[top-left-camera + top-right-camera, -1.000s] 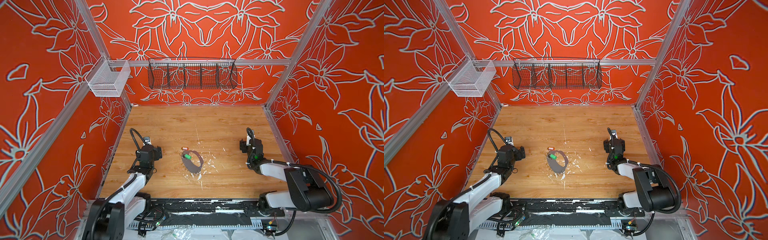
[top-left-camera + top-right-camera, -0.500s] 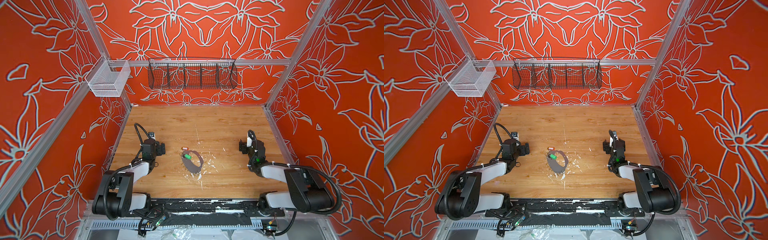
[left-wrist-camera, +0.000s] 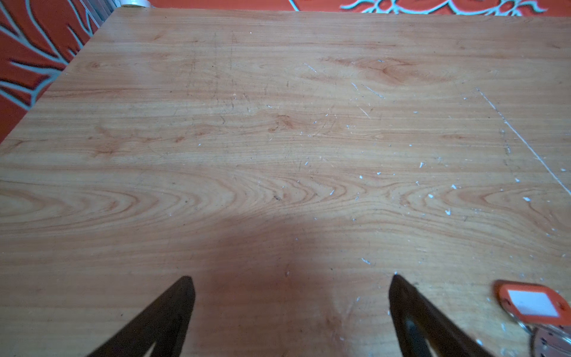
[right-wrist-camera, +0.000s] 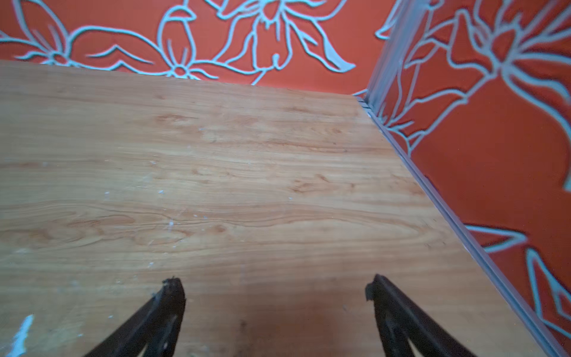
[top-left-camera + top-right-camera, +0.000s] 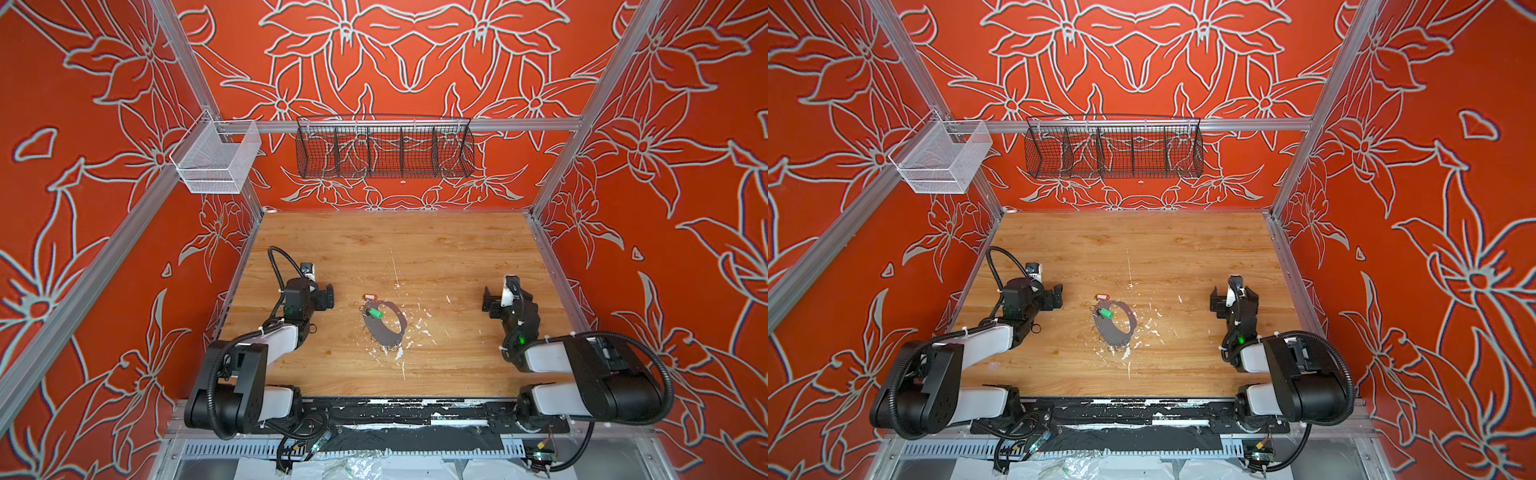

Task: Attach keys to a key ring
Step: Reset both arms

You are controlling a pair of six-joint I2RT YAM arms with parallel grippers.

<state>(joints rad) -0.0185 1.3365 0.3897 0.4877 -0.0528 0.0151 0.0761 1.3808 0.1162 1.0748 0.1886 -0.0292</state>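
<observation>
Jaws wide apart on both sides, folks, and nothing between them: each wrist view shows two dark tips over bare wood. Left arm sits low on its side of the desk, right arm on the other, both well clear of the action.

And the action is dead centre. The key ring lies flat there, its little split rings fanned along the near rim. The green key rests on the hoop's far-left edge. The orange key lies just beyond that rim, and in the left wrist view it shows just past the inner tip. Whether either one is threaded on, I can't tell from here.

If there's hooking left to do, I'd say the left jaws have the short trip. Come in low and nip the orange tag across its narrow sides, not the wire. Let the right jaws pin the hoop so it can't skate. Mind those white flecks, easy to mistake for metal.
</observation>
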